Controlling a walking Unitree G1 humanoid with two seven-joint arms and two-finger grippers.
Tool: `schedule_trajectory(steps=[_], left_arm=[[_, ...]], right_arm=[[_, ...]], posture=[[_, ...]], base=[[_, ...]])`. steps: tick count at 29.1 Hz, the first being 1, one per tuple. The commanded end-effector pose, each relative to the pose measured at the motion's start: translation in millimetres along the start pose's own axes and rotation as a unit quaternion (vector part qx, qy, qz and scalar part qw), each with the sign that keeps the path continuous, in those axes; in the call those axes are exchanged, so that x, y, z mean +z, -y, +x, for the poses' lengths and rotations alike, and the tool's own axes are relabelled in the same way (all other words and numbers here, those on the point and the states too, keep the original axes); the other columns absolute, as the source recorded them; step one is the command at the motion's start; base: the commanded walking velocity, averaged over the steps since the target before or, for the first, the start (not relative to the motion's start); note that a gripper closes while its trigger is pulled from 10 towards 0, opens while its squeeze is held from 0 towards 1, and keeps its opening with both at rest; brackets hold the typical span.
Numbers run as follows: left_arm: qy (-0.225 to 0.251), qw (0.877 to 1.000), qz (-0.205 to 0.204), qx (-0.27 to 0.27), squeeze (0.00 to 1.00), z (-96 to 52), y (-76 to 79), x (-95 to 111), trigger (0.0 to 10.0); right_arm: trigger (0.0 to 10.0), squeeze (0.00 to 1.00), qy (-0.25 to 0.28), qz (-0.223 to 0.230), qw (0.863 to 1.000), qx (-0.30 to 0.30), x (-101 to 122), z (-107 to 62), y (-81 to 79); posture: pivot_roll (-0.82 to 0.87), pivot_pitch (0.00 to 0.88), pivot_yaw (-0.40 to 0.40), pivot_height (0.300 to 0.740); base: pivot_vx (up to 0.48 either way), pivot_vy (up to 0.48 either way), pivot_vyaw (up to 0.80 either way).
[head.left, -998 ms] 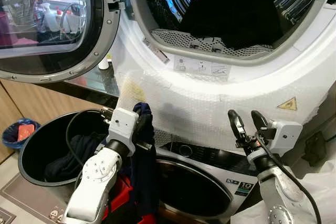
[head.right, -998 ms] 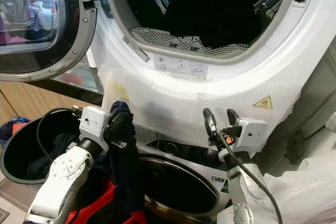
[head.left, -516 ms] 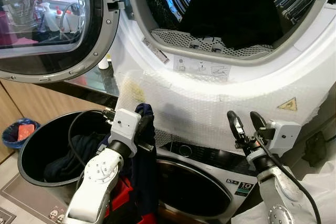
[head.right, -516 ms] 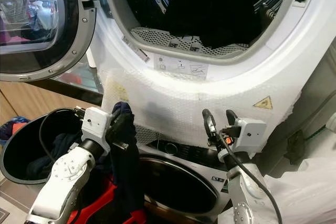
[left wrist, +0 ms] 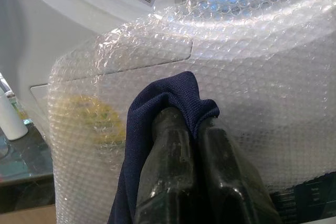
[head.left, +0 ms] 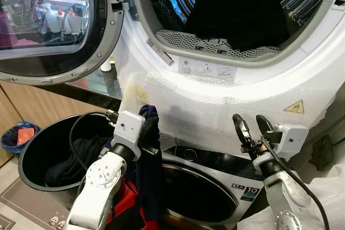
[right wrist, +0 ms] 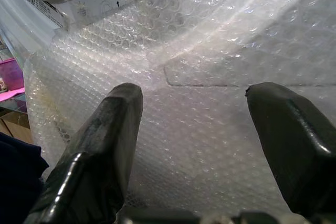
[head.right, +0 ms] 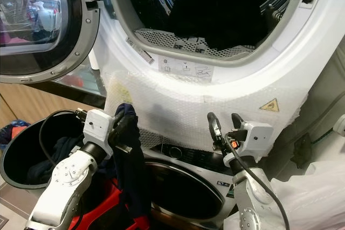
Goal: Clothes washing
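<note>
My left gripper (head.left: 149,124) is shut on a navy blue garment (head.left: 151,171) that hangs down from its fingers in front of the lower washing machine (head.left: 215,187). In the left wrist view the navy cloth (left wrist: 157,108) folds over the closed fingers (left wrist: 178,171), facing the bubble-wrapped front of the upper machine. Above, the open drum (head.left: 237,9) holds dark clothes (head.left: 242,17). My right gripper (head.left: 249,126) stands open and empty below the drum rim, its fingers (right wrist: 100,145) pointing at the bubble wrap (right wrist: 210,103).
The round door (head.left: 54,25) is swung open to the left. A black bin (head.left: 48,154) with dark clothes sits at lower left, with a small blue basket (head.left: 19,136) beyond it. Red fabric (head.left: 126,195) lies under my left arm. A white bag (head.right: 312,192) is at lower right.
The left gripper with the navy garment has shifted slightly; the cloth hangs a little further right. The right arm has stayed in place.
</note>
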State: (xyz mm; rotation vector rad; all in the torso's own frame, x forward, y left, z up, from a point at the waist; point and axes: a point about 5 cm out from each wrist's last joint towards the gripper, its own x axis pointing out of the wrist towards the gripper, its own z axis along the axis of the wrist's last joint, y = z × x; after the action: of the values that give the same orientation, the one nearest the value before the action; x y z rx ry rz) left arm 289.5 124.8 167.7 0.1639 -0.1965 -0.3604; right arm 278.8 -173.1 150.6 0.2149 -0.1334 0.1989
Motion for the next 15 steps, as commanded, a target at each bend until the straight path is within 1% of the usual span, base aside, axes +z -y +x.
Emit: schedule_trajectory(steps=[1,10,11,13,15], left_arm=[[0.008,1.0,0.012,-0.006,0.0,0.2,1.3,5.7,10.0],[0.009,1.0,0.013,-0.008,0.0,0.0,1.5,6.7,10.0],[0.016,0.999,0.02,-0.024,0.0,1.8,2.2,10.3,10.0],[0.023,0.999,0.025,-0.036,0.0,4.3,2.6,14.1,10.0],[0.035,0.997,0.028,-0.055,0.0,11.6,3.2,22.2,10.0]], right_arm=[[10.0,0.0,0.005,-0.001,1.0,0.006,2.7,-1.0,-2.3],[10.0,0.0,0.005,-0.004,1.0,0.005,3.1,-1.5,-1.8],[10.0,0.0,0.005,-0.008,1.0,0.01,4.3,-1.7,-0.2],[10.0,0.0,0.005,-0.009,1.0,0.011,5.6,-1.5,2.0],[10.0,0.0,0.003,-0.021,1.0,0.02,8.4,-0.8,5.8]], posture=[[-0.01,0.0,-0.023,0.74],[-0.01,0.0,-0.024,0.74],[0.0,0.003,-0.024,0.74],[0.01,0.008,-0.03,0.74],[0.01,0.011,-0.025,0.74]], base=[[0.0,0.0,0.0],[0.0,0.0,0.0],[0.0,0.0,0.0],[0.0,0.0,0.0],[0.0,0.0,0.0]])
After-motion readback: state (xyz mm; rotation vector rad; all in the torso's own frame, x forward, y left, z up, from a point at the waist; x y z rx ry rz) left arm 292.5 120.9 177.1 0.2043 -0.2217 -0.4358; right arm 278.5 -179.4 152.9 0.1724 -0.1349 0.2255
